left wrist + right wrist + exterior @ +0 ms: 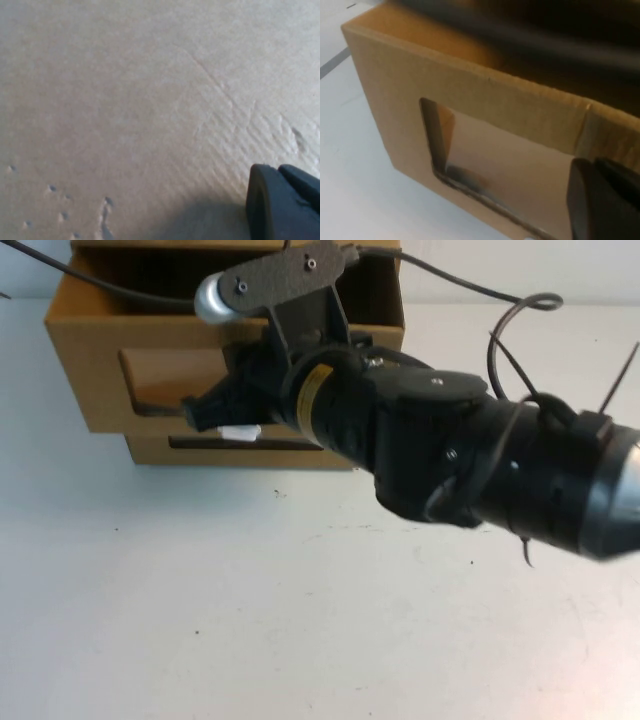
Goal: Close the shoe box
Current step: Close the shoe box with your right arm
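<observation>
The shoe box (100, 380) is brown cardboard and stands at the far left of the table. Its drawer front with the rectangular window (165, 380) sticks out toward me, and its top is open and dark inside. A small white tab (238, 432) shows just below the window. My right gripper (202, 412) is shut and empty, with its tips at the drawer front beside the window. In the right wrist view the box front (390, 100) and the window (500, 160) fill the picture, with the gripper (597, 170) close to them. My left gripper (278, 171) is shut, close against a plain cardboard surface (125, 100).
A second matching cardboard box (330, 453) with a dark slot lies under the shoe box. The right arm (480, 460) stretches across the table from the right, trailing black cables (520, 310). The white table (250, 620) extends in front. The left arm does not show in the high view.
</observation>
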Robot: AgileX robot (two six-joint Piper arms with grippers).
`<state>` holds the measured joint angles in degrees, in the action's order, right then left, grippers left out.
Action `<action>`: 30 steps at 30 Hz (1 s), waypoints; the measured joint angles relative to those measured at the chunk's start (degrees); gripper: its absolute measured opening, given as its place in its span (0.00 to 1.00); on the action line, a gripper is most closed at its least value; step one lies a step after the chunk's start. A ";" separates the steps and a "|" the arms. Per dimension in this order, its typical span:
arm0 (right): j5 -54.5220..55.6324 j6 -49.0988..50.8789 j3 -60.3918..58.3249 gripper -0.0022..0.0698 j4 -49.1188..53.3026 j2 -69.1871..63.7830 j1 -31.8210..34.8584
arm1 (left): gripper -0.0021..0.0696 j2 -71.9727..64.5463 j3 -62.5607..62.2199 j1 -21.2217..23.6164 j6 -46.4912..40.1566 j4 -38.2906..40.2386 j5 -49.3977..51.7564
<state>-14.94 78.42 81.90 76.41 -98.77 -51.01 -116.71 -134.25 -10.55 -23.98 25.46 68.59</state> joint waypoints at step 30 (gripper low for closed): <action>8.97 1.11 20.89 0.01 0.67 -16.98 9.73 | 0.03 0.00 0.00 0.00 0.13 0.00 -0.21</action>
<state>-5.96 79.53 102.80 77.08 -115.75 -41.28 -116.71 -134.25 -10.55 -23.85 25.46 68.38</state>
